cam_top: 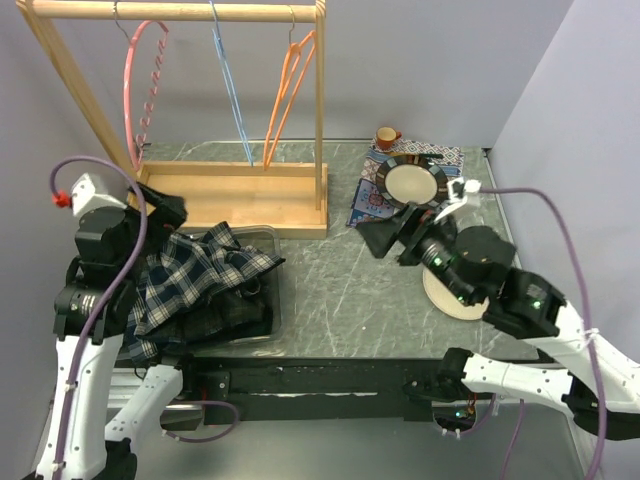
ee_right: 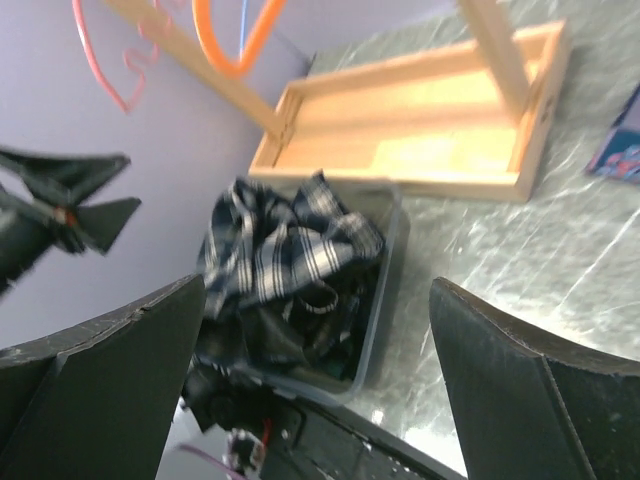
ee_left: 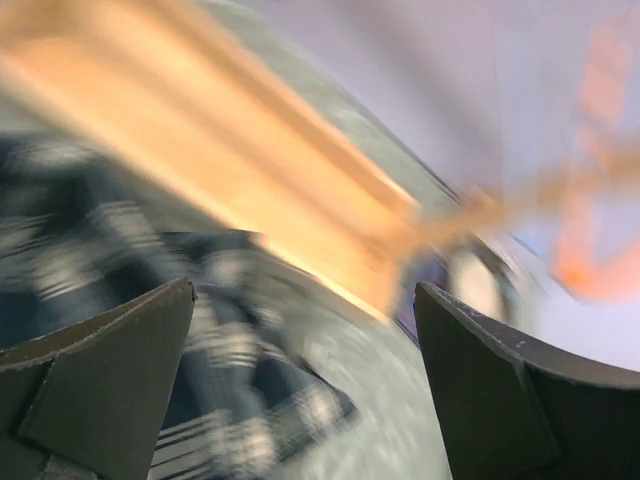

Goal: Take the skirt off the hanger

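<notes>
The dark blue and white plaid skirt lies bunched in a clear plastic bin at the left; it also shows in the right wrist view and, blurred, in the left wrist view. Three hangers hang bare on the wooden rack: pink, blue, orange. My left gripper is open and empty above the bin's far left corner. My right gripper is open and empty over the table's middle right, pointing toward the bin.
The wooden rack's tray base stands behind the bin. A patterned plate on a cloth and a small cup are at the back right. A pale plate lies under my right arm.
</notes>
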`<state>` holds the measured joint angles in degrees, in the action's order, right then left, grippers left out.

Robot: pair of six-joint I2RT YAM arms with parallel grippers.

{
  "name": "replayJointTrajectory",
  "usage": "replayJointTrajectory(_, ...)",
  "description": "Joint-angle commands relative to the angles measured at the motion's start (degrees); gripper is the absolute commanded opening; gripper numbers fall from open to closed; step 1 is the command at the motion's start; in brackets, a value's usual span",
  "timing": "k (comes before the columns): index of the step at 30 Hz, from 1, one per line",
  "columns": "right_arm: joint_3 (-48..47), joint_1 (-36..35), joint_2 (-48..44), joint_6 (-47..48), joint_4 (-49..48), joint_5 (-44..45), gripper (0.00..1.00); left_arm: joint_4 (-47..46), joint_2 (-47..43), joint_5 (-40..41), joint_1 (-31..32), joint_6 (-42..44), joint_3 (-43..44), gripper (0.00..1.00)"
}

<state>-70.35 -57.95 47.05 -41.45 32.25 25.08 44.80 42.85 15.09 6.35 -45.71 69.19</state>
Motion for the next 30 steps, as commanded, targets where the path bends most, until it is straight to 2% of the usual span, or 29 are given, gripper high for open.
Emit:
replayJointTrajectory(1,-7.17,0.3,2.52,-0.21,7.48,7.26,1.0,-13.93,-1.01,-29.61,0.15,8.45,-3.44,0.97)
replayJointTrajectory(5,-6.56,0.21,1.3,1.28,4.67,8.85,1.0,-17.54,-2.15,-40.98,0.15,7.66,-5.63,0.97)
replayJointTrajectory(9,-5.59,0.3,-0.11,1.29,2.91,6.31,1.0,-34.81,-5.32,-49.62,1.21,5.3,-12.48,0.97)
replayJointTrajectory(12,-5.85,0.3,-1.34,0.5,2.03,4.37,1.0,-41.35,-4.27,-53.4,3.57,4.06,-14.35,0.97)
replayJointTrajectory(14,-6.12,0.3,-2.05,-0.03,1.15,3.14,1.0,-41.72,-2.43,-52.8,7.68,5.1,-13.04,0.97)
replayJointTrajectory(17,-6.03,0.21,-3.01,-0.47,0.1,0.85,1.0,-39.53,0.12,-46.49,15.32,8.97,-9.7,0.97)
replayJointTrajectory(20,-5.59,0.3,-3.63,-1.0,-0.43,0.14,1.0,-39.61,2.41,-43.92,19.91,10.29,-7.84,0.97)
replayJointTrajectory(30,-3.57,0.21,-6.53,1.11,-3.07,0.41,1.0,-40.49,3.73,-40.76,22.57,11.61,-6.96,0.97)
